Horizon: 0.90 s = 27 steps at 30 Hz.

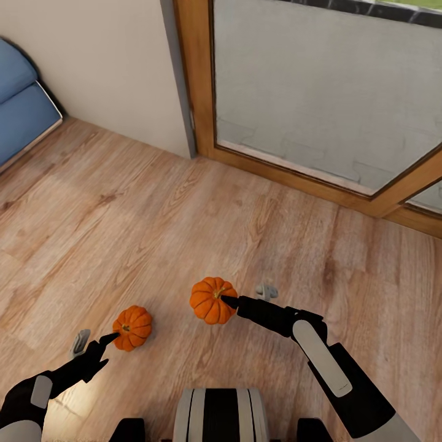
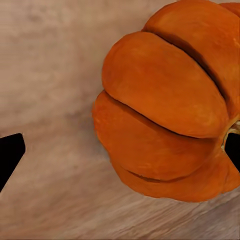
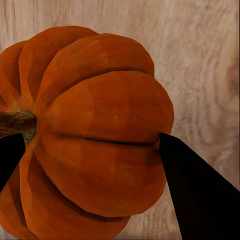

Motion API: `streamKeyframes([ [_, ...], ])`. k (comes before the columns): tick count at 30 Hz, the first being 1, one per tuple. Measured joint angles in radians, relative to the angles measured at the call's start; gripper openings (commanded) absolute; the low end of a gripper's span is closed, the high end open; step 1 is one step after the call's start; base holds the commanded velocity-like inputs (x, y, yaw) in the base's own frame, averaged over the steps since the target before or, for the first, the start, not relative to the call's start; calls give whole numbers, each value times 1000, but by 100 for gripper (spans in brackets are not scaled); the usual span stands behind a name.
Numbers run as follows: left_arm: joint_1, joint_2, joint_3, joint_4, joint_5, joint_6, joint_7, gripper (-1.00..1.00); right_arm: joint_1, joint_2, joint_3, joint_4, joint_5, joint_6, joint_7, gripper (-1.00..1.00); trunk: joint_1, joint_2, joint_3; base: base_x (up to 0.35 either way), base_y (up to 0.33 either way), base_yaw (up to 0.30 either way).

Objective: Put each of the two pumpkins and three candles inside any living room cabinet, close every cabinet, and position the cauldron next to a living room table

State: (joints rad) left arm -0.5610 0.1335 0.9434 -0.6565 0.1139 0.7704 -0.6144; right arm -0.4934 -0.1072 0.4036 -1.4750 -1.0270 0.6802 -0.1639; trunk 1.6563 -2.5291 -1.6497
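1. My head camera looks down on a wood plank floor (image 1: 184,202), with a glass door in a wooden frame (image 1: 319,92) ahead and a blue cushion (image 1: 21,110) at the far left edge.
2. Two pumpkins are in sight, well apart from each other: the left pumpkin (image 1: 132,328) near my left arm and the right pumpkin (image 1: 212,300) a little further forward.
3. My left gripper (image 1: 105,344) is at the near side of the left pumpkin. In the left wrist view the pumpkin (image 2: 170,110) sits between the two dark fingertips (image 2: 10,155), one close against its stem end and the other standing clear of it — the jaws are wide apart, so nothing is clamped.
4. My right gripper (image 1: 230,301) is on the right pumpkin. In the right wrist view the pumpkin (image 3: 95,135) lies between the fingertips (image 3: 195,190), one pressed against a rib and the other at the stem end — closed onto the fruit.
5. I cannot tell whether the right pumpkin is raised or resting on the floor.
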Motion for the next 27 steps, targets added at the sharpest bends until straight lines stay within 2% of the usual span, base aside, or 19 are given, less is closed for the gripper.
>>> streamKeyframes([
  [3, 0, 0, 0, 0, 12, 4, -2, 100, 0, 0, 0, 0, 0, 0, 0, -100, 1, -1, -12, 0, 0, 0],
  [27, 0, 0, -6, 0, 5, 0, -7, 100, 0, 0, 0, -1, -1, 0, 0, -100, 1, -1, -12, 0, 0, 0],
])
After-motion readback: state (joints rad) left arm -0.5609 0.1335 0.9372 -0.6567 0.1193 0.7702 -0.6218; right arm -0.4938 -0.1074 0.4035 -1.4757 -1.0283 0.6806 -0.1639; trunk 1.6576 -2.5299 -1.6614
